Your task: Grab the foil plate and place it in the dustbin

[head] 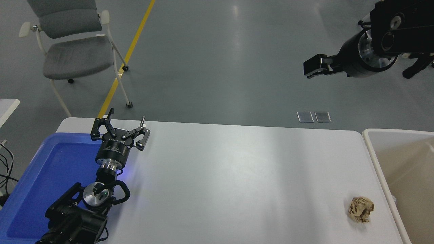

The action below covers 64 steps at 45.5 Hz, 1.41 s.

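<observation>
No shiny foil plate shows anywhere; the big beige plastic dustbin (403,176) sits at four o'clock. Left gripper (119,130), fingers spread, parks at eight o'clock. Right gripper (310,69), finger state untellable, hangs at two o'clock, empty, far from the crumpled brown paper ball (361,209).

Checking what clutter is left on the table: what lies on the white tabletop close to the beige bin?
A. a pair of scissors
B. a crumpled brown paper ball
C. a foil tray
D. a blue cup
B: a crumpled brown paper ball lies on the white table, just left of the dustbin rim; no foil tray shows.
</observation>
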Each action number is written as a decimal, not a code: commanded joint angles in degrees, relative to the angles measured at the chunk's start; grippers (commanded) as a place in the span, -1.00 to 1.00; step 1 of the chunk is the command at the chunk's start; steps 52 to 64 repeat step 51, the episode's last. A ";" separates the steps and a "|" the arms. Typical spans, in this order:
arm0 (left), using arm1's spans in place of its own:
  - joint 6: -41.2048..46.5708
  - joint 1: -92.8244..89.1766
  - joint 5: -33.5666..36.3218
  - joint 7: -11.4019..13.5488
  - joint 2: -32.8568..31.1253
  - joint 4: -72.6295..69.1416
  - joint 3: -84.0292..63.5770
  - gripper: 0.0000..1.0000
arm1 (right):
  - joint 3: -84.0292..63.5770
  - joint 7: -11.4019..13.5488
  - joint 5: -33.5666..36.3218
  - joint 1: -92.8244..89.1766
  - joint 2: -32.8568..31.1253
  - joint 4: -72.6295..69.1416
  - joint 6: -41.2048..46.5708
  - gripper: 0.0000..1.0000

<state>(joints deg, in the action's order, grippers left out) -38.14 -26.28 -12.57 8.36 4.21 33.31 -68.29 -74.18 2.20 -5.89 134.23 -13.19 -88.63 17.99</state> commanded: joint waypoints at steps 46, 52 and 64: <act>0.00 0.00 -0.09 -0.01 0.01 0.00 0.00 0.98 | 0.26 -0.18 3.51 -0.11 2.29 -8.49 10.57 1.00; 0.00 0.00 -0.09 -0.01 0.01 0.00 0.00 0.98 | 0.26 -0.18 3.51 -0.19 2.29 -8.49 10.66 1.00; 0.00 0.00 -0.09 -0.01 0.01 0.00 0.00 0.98 | 0.26 -0.18 3.51 -0.19 2.29 -8.49 10.66 1.00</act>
